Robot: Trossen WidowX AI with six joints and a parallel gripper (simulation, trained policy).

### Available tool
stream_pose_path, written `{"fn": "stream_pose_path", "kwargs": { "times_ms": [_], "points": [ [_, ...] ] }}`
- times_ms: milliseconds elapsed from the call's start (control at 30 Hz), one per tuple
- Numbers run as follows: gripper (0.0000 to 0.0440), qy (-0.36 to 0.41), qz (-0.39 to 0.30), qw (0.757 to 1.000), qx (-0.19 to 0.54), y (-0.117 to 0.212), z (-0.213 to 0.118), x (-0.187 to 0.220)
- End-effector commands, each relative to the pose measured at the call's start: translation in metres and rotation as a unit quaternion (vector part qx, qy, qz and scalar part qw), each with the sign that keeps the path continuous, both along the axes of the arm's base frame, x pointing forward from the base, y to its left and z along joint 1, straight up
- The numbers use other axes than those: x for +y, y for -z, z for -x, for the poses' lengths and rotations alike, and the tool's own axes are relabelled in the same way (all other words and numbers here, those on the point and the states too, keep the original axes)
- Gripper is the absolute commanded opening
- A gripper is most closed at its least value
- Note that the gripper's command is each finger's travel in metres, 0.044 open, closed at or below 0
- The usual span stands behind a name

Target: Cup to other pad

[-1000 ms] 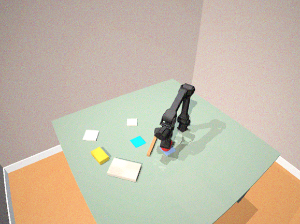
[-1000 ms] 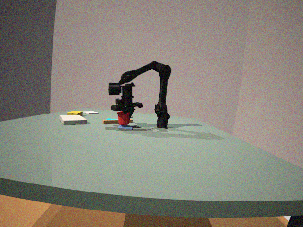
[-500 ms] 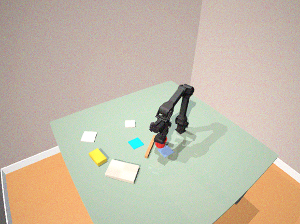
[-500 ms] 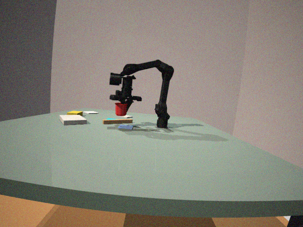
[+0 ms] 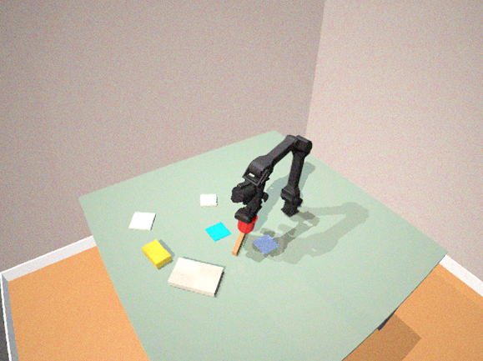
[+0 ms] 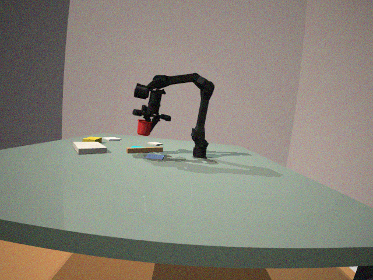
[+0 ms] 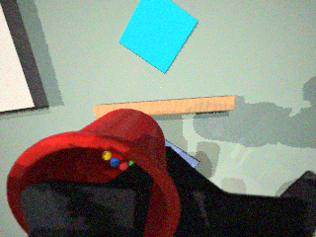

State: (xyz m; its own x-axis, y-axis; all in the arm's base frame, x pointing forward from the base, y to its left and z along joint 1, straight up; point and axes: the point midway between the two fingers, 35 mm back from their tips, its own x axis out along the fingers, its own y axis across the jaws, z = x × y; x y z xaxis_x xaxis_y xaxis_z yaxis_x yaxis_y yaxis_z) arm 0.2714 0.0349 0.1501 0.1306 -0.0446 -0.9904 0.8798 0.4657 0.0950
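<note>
A red cup (image 5: 245, 226) (image 6: 144, 128) (image 7: 125, 123) hangs in the air, nearly upright, well above the table. My gripper (image 6: 150, 122) is shut on its wall, with one finger inside the cup and one outside. Several small marbles (image 7: 115, 162) show inside the cup in the wrist view; the finger hides part of the interior. The blue pad (image 5: 266, 244) (image 6: 155, 157) (image 7: 184, 154) lies on the table with nothing on it. The cyan pad (image 5: 217, 231) (image 6: 137, 147) (image 7: 159, 35) lies bare on the other side of the wooden bar.
The low wooden bar (image 5: 237, 245) (image 6: 144, 150) (image 7: 165, 107) lies between the pads, near below the cup. A thick white block (image 5: 196, 276) (image 6: 90, 147), a yellow block (image 5: 156, 252) (image 6: 92, 139) and two flat white squares (image 5: 142, 220) (image 5: 208, 200) lie farther off.
</note>
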Motion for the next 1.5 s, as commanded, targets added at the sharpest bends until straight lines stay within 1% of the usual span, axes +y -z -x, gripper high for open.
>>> {"fn": "stream_pose_path", "kwargs": {
  "times_ms": [0,367,800,1067,1333,1400,1467],
  "points": [
    [0.0000,0.014,0.004,1.000,-0.019,-0.004,-0.012,-0.012],
    [0.0000,0.053,0.012,0.997,-0.051,0.004,-0.040,-0.047],
    [0.0000,0.090,0.021,0.993,-0.070,0.029,-0.063,-0.085],
    [0.0000,0.104,0.024,0.992,-0.070,0.051,-0.066,-0.098],
    [0.0009,0.117,0.024,0.991,-0.058,0.074,-0.060,-0.104],
    [0.0014,0.121,0.024,0.991,-0.053,0.079,-0.057,-0.105],
    [0.0036,0.123,0.024,0.991,-0.052,0.082,-0.056,-0.107]
  ]
}}
